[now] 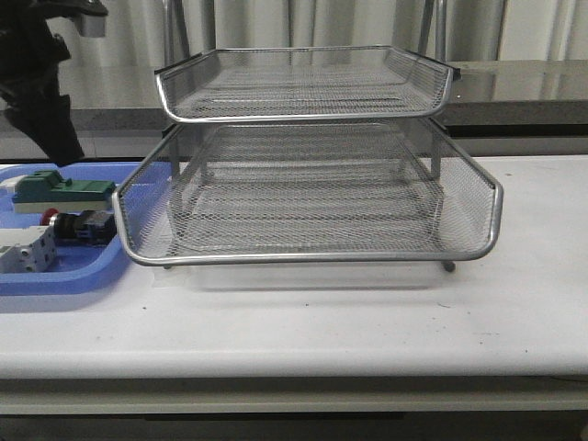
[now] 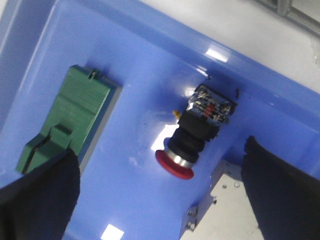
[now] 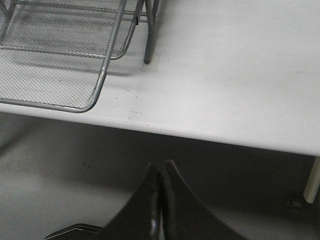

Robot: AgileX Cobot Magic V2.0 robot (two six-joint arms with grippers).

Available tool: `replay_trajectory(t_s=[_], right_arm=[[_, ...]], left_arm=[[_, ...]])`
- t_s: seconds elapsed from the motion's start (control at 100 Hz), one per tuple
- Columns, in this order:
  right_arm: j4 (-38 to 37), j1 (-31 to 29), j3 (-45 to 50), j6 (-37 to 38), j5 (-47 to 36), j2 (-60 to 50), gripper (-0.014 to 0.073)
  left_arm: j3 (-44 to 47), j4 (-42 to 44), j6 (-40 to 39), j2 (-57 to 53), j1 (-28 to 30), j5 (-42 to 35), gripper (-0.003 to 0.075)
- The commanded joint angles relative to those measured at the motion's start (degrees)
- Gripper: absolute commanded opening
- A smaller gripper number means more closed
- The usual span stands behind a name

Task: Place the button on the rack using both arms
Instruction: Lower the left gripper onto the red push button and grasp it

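The button (image 2: 192, 137), red cap, black body, clear rear part, lies on its side in the blue tray (image 2: 150, 65); it also shows in the front view (image 1: 69, 223). My left gripper (image 2: 160, 187) is open above the tray, its fingers (image 2: 40, 195) wide on either side of the button and above it. The left arm (image 1: 37, 73) hangs over the tray at the far left. The silver mesh rack (image 1: 312, 184) stands in the table's middle. My right gripper (image 3: 161, 170) is shut and empty, above the table's front edge, near the rack's corner (image 3: 95, 95).
A green block (image 2: 65, 117) and a white terminal block (image 2: 235, 210) lie in the blue tray beside the button; both show in the front view, the green block (image 1: 64, 191) and the white one (image 1: 23, 250). White table (image 1: 367, 322) extends around the rack.
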Motion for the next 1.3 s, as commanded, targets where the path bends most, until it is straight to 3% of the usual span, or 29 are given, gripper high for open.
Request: replay_trajectory(t_s=[0.0,1.13,1.2,1.29], right_arm=[[-0.2,-0.27,-1.93,-0.06,-2.76,0.06,-0.0071],[-0.2,-0.27,-1.68,-0.06,-2.74,0.06,-0.0071],[-0.2,-0.27,-1.68,-0.06,-2.74,0.06,-0.0071],[-0.2,-0.27,-1.68,-0.06,-2.74,0.06,-0.0071]], left_arm=[[-1.98,-1.25,0.7,-1.7,-1.11,-1.15,0.062],[-1.98,-1.25,1.94,8.03,-1.35,-2.64,0.0618],[-1.98,-1.25,1.94,8.03,-1.35,-2.64,0.0596],[-1.98,-1.25,1.94,8.03,-1.35,-2.64,0.0502]])
